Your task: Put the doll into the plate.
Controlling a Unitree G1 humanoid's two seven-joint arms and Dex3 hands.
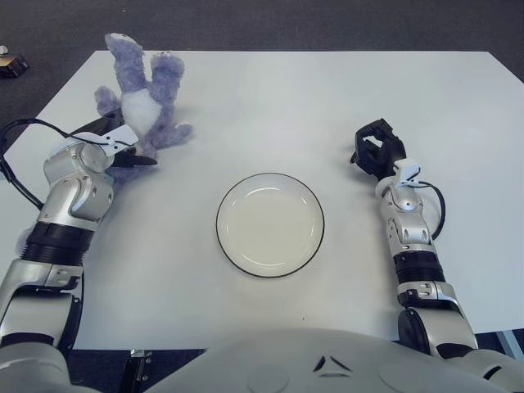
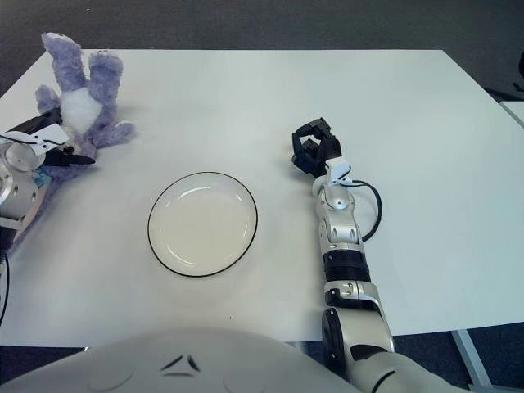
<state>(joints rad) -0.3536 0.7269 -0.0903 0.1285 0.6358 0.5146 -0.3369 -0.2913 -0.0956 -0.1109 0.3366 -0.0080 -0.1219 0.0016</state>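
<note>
My left hand (image 1: 115,147) is right against the head end of the fluffy purple plush rabbit doll (image 1: 143,102), grip unclear, doll's long axis pointing away at the white worktop's (image 1: 270,98) far-left, black-rimmed white round plate (image 1: 270,223) right-and-nearer; right hand (image 1: 375,154) curled, empty.

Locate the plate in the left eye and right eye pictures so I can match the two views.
Left eye view: the plate sits at centre, slightly below the middle, empty.
Right eye view: the same plate shows left of centre.
Shared landmark: the purple doll at the table's far left corner, with the left hand by its head end.
</note>
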